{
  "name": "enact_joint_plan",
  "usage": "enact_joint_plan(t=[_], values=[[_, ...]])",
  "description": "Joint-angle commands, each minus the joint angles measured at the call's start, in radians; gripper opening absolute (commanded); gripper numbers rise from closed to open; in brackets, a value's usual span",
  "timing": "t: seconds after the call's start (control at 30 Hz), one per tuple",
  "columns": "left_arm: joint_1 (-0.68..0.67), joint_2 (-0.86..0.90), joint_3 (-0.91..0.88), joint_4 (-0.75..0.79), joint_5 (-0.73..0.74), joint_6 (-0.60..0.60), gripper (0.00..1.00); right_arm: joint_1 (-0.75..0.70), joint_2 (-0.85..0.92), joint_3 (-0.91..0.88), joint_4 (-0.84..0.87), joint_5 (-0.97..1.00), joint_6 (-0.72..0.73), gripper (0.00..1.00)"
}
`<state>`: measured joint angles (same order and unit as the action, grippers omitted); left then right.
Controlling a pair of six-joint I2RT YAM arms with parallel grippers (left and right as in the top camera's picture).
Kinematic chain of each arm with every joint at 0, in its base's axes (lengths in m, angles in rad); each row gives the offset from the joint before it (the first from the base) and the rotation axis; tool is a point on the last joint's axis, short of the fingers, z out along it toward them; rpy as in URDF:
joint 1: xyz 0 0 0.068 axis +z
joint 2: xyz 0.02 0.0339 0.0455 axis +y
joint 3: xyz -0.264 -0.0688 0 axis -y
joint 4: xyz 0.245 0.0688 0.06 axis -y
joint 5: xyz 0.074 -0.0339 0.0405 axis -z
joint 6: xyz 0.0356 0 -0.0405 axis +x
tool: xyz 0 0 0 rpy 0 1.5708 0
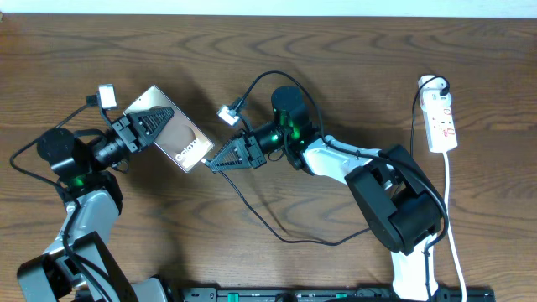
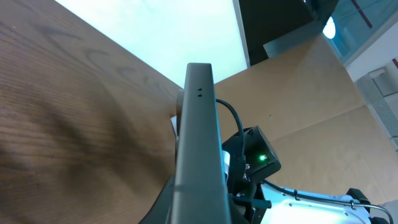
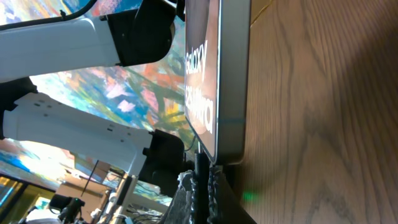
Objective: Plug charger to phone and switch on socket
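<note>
Right now my right gripper [image 1: 212,164] pinches the charger [image 3: 200,165] by its plug tip, just under the phone's end edge, lined up, I judge, for the port. My left gripper [image 1: 158,124] is pressed onto the Galaxy Ultra phone [image 1: 180,141], holding it tilted off the table [image 1: 319,50] so that edge faces the plug. The socket [image 1: 441,119] lies well apart from the phone, with bare wood between.

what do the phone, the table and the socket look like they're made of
The phone: likely glass face, glossy, showing lettering in the right wrist view; its edge looks like matte metal. The table: wood or wood-look laminate, visible grain. The socket: smooth white plastic, probably.
</note>
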<state>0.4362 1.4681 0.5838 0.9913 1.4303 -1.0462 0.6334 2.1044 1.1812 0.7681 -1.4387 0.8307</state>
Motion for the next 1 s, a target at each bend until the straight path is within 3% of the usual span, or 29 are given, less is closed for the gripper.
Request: enact_joint_plan(t=[0.0,0.97], values=[[-0.008,-0.002,0.01,0.005,0.016,0.016,0.08,0.01,0.005,0.002,0.006,0.007,0.006,0.01],[-0.013,-0.002,0.01,0.005,0.017,0.002,0.07,0.01,0.005,0.002,0.006,0.093,0.082,0.01]])
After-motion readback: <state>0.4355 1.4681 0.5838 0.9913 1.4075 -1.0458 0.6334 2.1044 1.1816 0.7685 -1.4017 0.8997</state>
